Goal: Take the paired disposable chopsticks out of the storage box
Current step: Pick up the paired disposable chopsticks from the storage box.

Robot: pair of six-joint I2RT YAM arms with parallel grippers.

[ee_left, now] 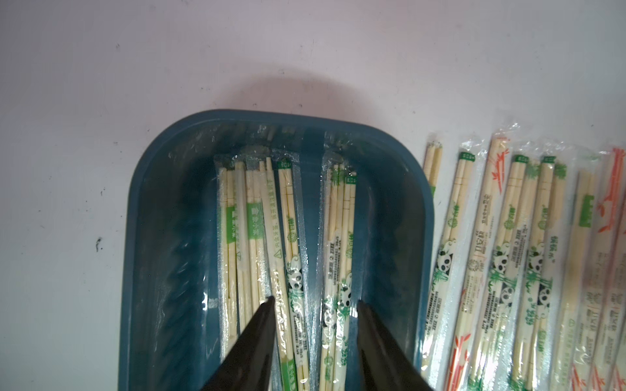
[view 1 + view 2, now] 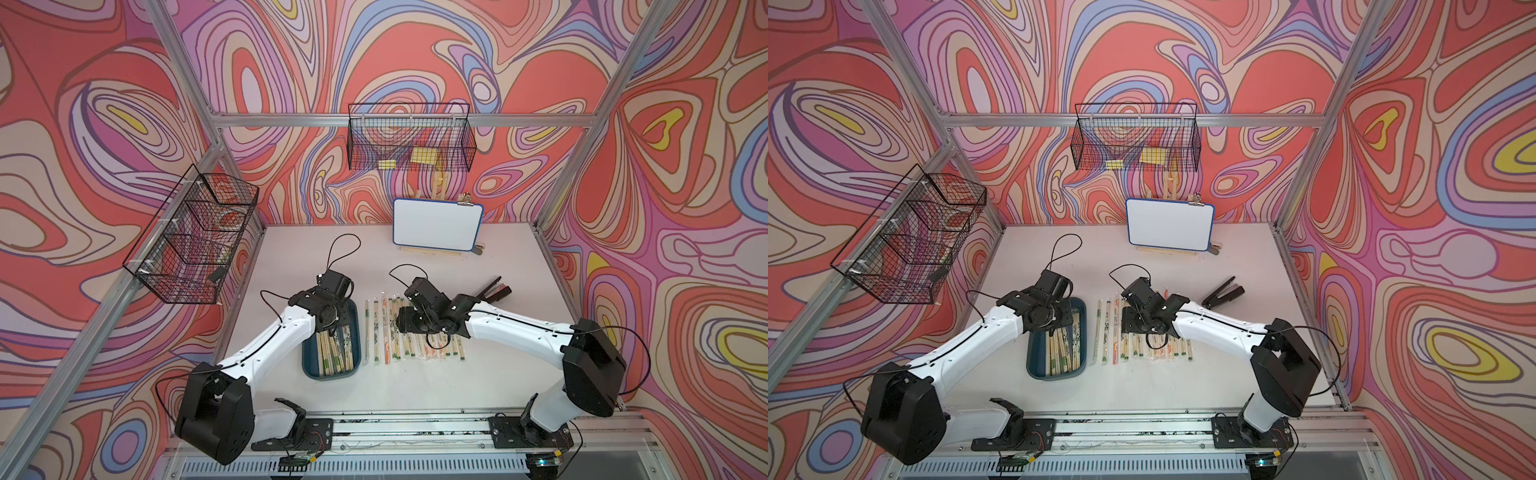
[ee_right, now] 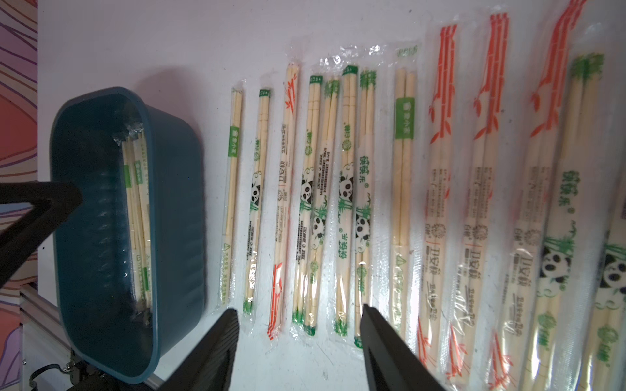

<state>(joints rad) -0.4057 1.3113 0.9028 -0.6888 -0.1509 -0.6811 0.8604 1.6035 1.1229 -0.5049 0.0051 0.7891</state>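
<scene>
The storage box (image 2: 309, 365) is a dark teal tray left of centre on the table, seen in both top views. Several paired disposable chopsticks (image 1: 291, 237) in clear sleeves lie lengthwise inside it. My left gripper (image 1: 315, 301) reaches down into the box, open, its black fingertips (image 1: 269, 301) straddling a few sleeves without squeezing them. More chopstick pairs (image 3: 403, 169) lie in a row on the table to the right of the box (image 3: 176, 203). Above that row hovers my right gripper (image 3: 298, 311), open and holding nothing.
A black stapler-like tool (image 2: 494, 291) lies behind the right arm. A small whiteboard (image 2: 438, 224) stands at the table's back. Black wire baskets hang on the back wall (image 2: 409, 139) and on the left frame (image 2: 195, 237). The arm rail runs along the table's front.
</scene>
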